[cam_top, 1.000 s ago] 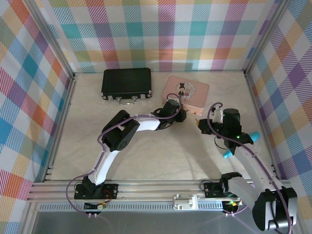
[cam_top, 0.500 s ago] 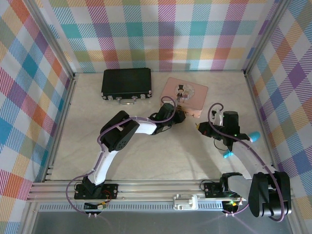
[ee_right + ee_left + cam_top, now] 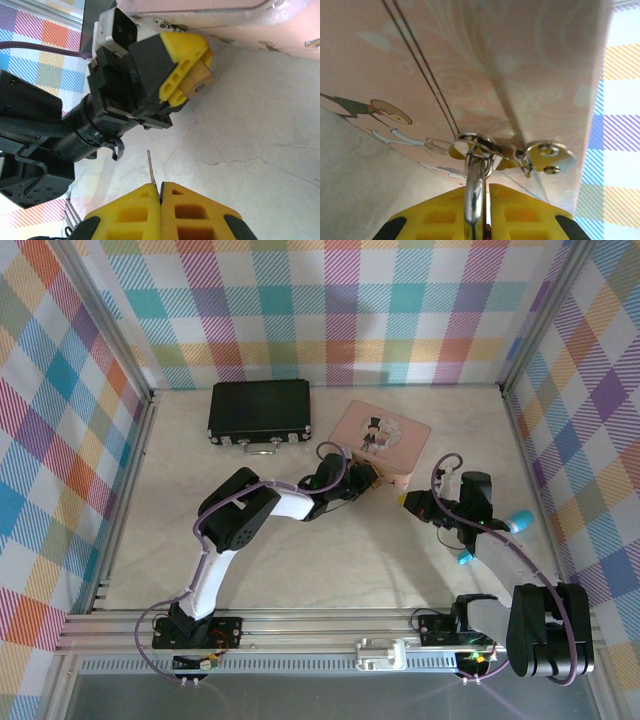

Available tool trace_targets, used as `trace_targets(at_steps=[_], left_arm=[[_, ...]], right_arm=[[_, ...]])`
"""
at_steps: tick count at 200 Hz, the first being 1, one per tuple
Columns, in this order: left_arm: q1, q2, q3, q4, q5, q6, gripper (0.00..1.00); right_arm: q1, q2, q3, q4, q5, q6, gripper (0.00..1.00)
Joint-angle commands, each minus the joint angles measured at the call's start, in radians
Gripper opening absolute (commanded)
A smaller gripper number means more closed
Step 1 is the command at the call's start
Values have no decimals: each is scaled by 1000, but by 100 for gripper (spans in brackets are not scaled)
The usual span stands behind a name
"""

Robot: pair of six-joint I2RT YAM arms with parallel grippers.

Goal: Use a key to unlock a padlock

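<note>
The left hand (image 3: 482, 194) pinches the padlock (image 3: 196, 82), the brass body clamped between its yellow fingers. Ahead of those fingertips the silvery shackle (image 3: 475, 192) runs through the clasp ring (image 3: 474, 142) on the pink tin (image 3: 385, 430). The right hand (image 3: 160, 188) is pressed together on the key (image 3: 151, 170), whose thin blade pokes out just past its fingertips. The padlock sits ahead of that hand, apart from the blade, above the counter (image 3: 260, 140).

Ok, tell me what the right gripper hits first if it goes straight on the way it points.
Most likely the left gripper, whose fingers hold the padlock, directly ahead in the right wrist view. The key sticking out of the right gripper would touch first. Depth is unclear, though.
</note>
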Motion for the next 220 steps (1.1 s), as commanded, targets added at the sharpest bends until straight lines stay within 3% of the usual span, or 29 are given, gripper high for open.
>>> trace_targets(at_steps=[1,59,92,220], left_arm=[[-8,-91,-18,121,10,-82,0],[-21,-122,-38,219,22,-166,0],[-44,-121,-52,292,15,-200,0],[-52,-137,-85,351,27,-184,0]], right_arm=[[-6,22,-19,81,-45,24,0],[-6,108,7,153,-116,39,0],[-6,158,14,231,-162,122,0],[-20,210,73,287,-146,131,0]])
